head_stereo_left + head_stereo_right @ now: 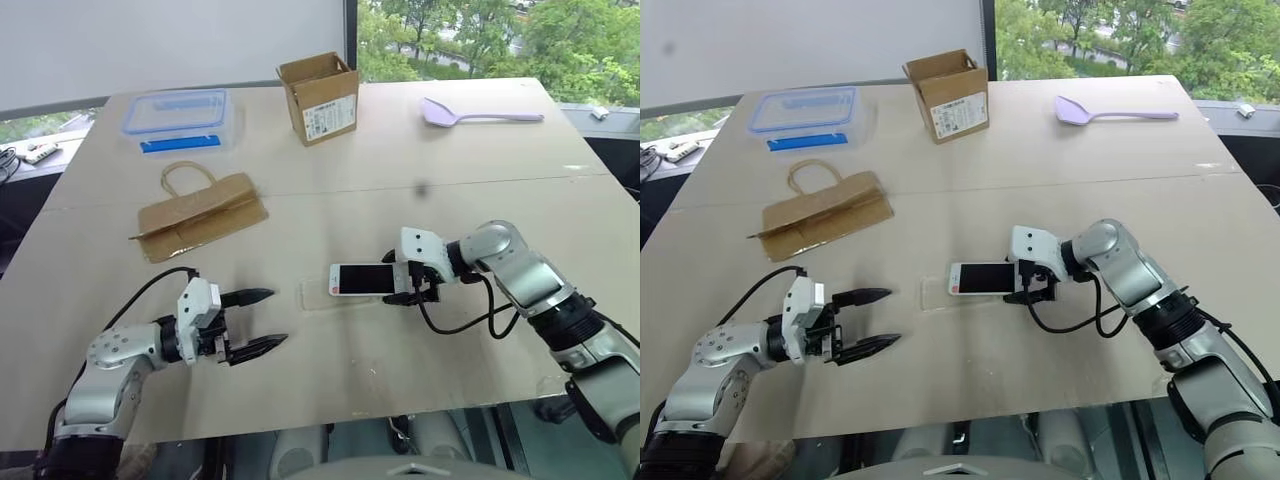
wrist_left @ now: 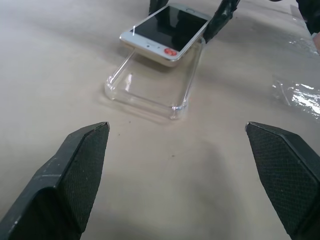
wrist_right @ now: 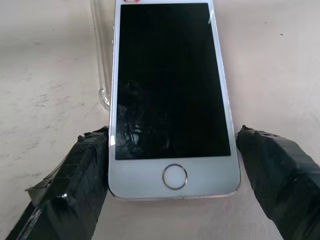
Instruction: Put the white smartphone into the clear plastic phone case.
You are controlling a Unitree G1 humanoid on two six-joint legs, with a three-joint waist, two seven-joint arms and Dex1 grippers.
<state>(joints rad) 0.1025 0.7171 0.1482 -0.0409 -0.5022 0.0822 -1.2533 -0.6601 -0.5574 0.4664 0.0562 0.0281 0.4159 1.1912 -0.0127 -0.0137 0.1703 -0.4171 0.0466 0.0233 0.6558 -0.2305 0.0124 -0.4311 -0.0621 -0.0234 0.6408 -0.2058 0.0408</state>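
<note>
The white smartphone (image 1: pixel 362 279) lies screen up in the middle of the table. Its far end overlaps the clear plastic phone case (image 1: pixel 315 295), which lies flat on the table. In the left wrist view the phone (image 2: pixel 167 30) sits tilted over the case's (image 2: pixel 150 92) far rim. My right gripper (image 1: pixel 392 280) is open, one finger on each long side of the phone's home-button end (image 3: pixel 174 176). My left gripper (image 1: pixel 275 318) stands open to the left of the case, pointing at it, with nothing between its fingers.
At the back stand a clear food box with a blue lid (image 1: pixel 180 118), an open cardboard box (image 1: pixel 320 97) and a purple spoon (image 1: pixel 470 115). A flat brown paper bag (image 1: pixel 200 212) lies left of centre. Crinkled clear wrap (image 2: pixel 300 95) lies near the case.
</note>
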